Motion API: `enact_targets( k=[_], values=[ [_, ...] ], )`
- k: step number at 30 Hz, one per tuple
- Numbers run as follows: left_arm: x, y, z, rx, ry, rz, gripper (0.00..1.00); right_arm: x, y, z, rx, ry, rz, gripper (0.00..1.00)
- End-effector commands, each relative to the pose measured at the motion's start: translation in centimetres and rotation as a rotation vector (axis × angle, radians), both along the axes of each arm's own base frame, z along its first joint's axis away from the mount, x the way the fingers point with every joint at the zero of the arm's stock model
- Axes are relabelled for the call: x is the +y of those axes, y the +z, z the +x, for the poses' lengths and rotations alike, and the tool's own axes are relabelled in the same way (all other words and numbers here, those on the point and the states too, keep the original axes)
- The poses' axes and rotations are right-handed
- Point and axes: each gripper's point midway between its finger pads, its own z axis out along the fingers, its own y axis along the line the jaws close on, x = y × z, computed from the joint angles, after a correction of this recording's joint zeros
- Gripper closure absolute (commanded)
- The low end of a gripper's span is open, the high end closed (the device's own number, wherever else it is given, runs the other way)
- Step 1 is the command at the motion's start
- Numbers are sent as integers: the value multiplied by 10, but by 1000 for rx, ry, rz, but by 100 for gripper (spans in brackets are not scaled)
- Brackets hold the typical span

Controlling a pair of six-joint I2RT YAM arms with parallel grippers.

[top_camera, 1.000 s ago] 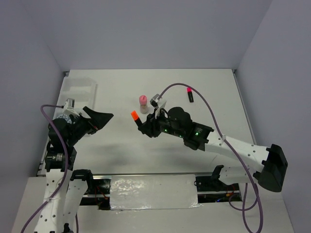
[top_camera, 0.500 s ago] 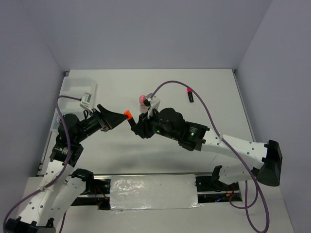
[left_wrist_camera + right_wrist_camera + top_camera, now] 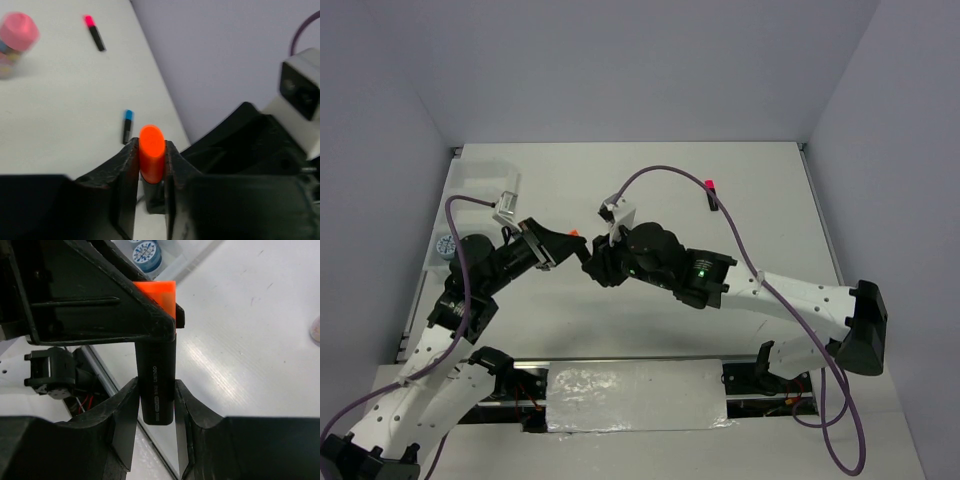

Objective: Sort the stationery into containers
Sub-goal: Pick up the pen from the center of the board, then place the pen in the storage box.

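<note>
Orange tips the one pen held above the tabletop (image 3: pixel 560 180): the orange-capped marker (image 3: pixel 151 152) is caught between both arms near the middle of the top view. The left pincer (image 3: pixel 151 150) is clenched on its cap end, a finger pressed to each side of the orange. The right pincer (image 3: pixel 156 385) is clamped on the black barrel lower down, so the two pincers meet almost tip to tip with the pen between them. In the left wrist view the pink-capped marker (image 3: pixel 94 32) lies flat on the tabletop far off, the blue-capped marker (image 3: pixel 127 126) lies flat nearer, well apart from it, and the pink-capped tube (image 3: pixel 17 37) stands blurred at the left edge. The translucent tray (image 3: pixel 485 178) sits at the far left corner of the tabletop. In the right wrist view a blue roll (image 3: pixel 147 253) shows past the left pincer, seemingly inside the tray, though its compartment cannot be told
</note>
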Motion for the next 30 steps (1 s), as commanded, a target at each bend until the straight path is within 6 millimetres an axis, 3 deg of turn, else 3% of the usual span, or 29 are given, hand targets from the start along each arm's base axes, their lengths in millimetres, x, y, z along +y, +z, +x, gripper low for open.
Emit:
enact_targets(
  k=[1, 5, 7, 8, 9, 10, 12, 14, 15, 16, 17, 19, 20, 21, 22, 23, 24, 25, 26, 27, 28, 29, 30],
  values=[
    [2, 20, 3, -85, 17, 2, 74, 2, 21, 2, -40, -7, 39, 87],
    [3, 18, 7, -76, 35, 23, 100, 4, 21, -1, -43, 15, 38, 85],
    [3, 15, 10, -67, 41, 38, 100, 3, 27, -8, -58, 54, 74, 69],
    [6, 13, 14, -56, 69, 51, 100, 1, 30, -12, -64, 63, 100, 54],
    [9, 9, 18, -47, 90, 79, 100, -4, 36, -7, -75, 28, 133, 1],
    [15, 4, 22, -27, 127, 106, 100, -13, 27, -3, -67, -9, 122, 0],
    [41, -8, 38, 59, 296, 189, 100, -41, 39, 7, -87, -125, 157, 0],
    [62, -2, 50, 89, 427, 226, 100, -74, 43, 12, -94, -215, 187, 0],
    [78, -12, 63, 127, 525, 287, 100, -86, 45, 12, -102, -246, 196, 0],
    [87, -10, 71, 132, 578, 307, 100, -107, 50, 10, -120, -285, 224, 0],
    [95, 4, 80, 122, 627, 302, 100, -116, 52, 8, -134, -291, 235, 0],
    [113, 2, 112, 153, 692, 313, 100, -140, 62, -2, -158, -297, 287, 0],
    [120, 0, 132, 184, 713, 304, 100, -148, 62, -3, -163, -311, 291, 0],
    [143, 0, 148, 204, 775, 282, 100, -156, 60, -6, -161, -312, 282, 0],
    [149, 14, 162, 186, 787, 240, 100, -167, 66, -11, -169, -319, 306, 0],
    [159, -2, 183, 233, 811, 242, 100, -173, 67, -13, -172, -321, 308, 0],
    [179, -3, 196, 246, 862, 234, 100, -179, 62, -16, -167, -321, 291, 0],
    [185, 17, 210, 205, 877, 210, 100, -187, 66, -20, -172, -320, 310, 0],
    [201, -2, 230, 252, 906, 228, 100, -191, 65, -22, -175, -316, 307, 0],
    [211, -3, 240, 260, 929, 223, 100, -195, 61, -25, -171, -311, 290, 0],
    [233, 14, 251, 235, 979, 206, 100, -202, 63, -29, -176, -306, 302, 0],
    [245, -4, 266, 278, 993, 208, 100, -206, 63, -31, -176, -306, 296, 0],
    [266, -5, 272, 276, 1027, 196, 100, -212, 56, -33, -166, -309, 270, 0]
  ],
)
